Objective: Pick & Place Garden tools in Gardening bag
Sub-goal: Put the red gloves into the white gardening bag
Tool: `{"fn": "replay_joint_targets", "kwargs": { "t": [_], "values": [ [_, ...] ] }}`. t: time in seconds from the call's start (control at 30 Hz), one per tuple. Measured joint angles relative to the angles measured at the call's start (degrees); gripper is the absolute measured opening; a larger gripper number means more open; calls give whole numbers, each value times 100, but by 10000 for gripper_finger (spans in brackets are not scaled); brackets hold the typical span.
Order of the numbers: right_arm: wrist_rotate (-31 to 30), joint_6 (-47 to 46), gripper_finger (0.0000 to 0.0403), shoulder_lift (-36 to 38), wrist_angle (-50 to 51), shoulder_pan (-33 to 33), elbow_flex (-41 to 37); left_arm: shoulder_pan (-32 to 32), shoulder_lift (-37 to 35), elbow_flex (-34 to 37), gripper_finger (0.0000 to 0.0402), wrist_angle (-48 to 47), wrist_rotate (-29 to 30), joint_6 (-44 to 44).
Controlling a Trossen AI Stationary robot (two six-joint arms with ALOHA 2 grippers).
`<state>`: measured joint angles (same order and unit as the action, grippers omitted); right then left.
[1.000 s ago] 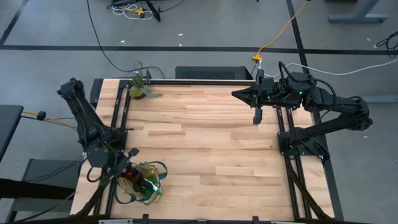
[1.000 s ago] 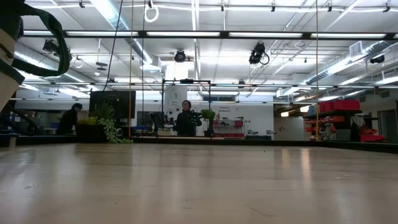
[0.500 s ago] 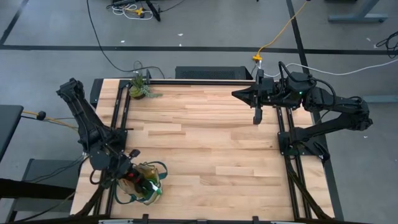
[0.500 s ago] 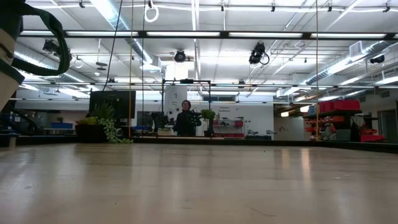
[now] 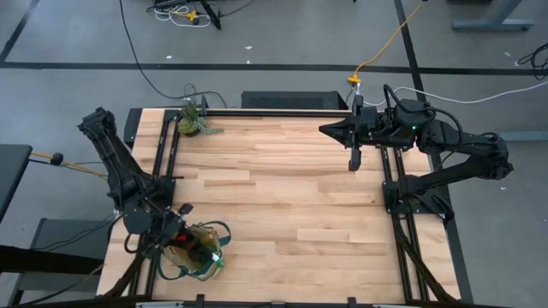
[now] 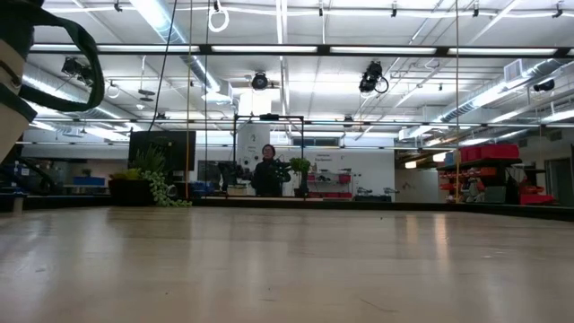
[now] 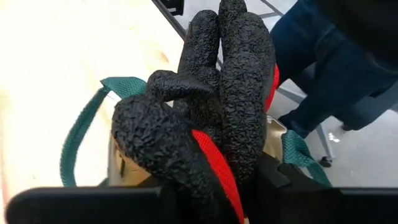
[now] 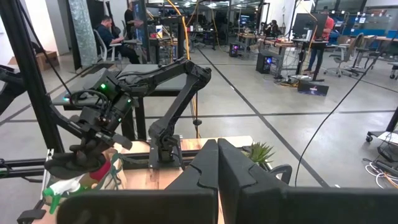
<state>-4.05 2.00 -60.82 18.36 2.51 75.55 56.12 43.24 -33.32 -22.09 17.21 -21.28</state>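
The gardening bag (image 5: 203,257), beige with green loop handles (image 7: 79,127), stands at the table's near left corner. Part of it also shows at the low view's left edge (image 6: 13,85). A translucent green tool (image 5: 211,265) lies inside it. My left gripper (image 5: 180,242) hovers over the bag's mouth, opening around the black-and-red glove bundle (image 7: 211,93). My right gripper (image 8: 217,168) is raised at the far right (image 5: 330,130), shut and holding nothing. My left gripper has the glove bundle between its two fingers at the bundle's rear end (image 7: 219,186). It comes slanting down from the table's far left. The glove fingers (image 7: 239,56) stick out past the fingertips over the bag's mouth. Whether the bundle touches the bag, I cannot tell.
A small green potted plant (image 5: 191,120) stands at the far left corner. The wooden tabletop (image 5: 291,205) stretches bare between the two arms. A person's legs in jeans (image 7: 323,81) stand just beyond the table's near left corner.
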Motion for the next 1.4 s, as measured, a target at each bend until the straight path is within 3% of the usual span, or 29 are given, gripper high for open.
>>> {"fn": "replay_joint_targets", "kwargs": {
  "t": [0.5, 0.93, 1.4],
  "values": [
    [3, 0, 0, 0, 3, -1, 0, 0, 0, 0, 145, 96, 72, 239],
    [49, 0, 0, 0, 4, 1, 0, -2, -2, -2, 234, -197, 57, 86],
    [47, 0, 0, 0, 6, 1, 0, -2, -55, -4, 277, -225, -206, -67]
  ]
}}
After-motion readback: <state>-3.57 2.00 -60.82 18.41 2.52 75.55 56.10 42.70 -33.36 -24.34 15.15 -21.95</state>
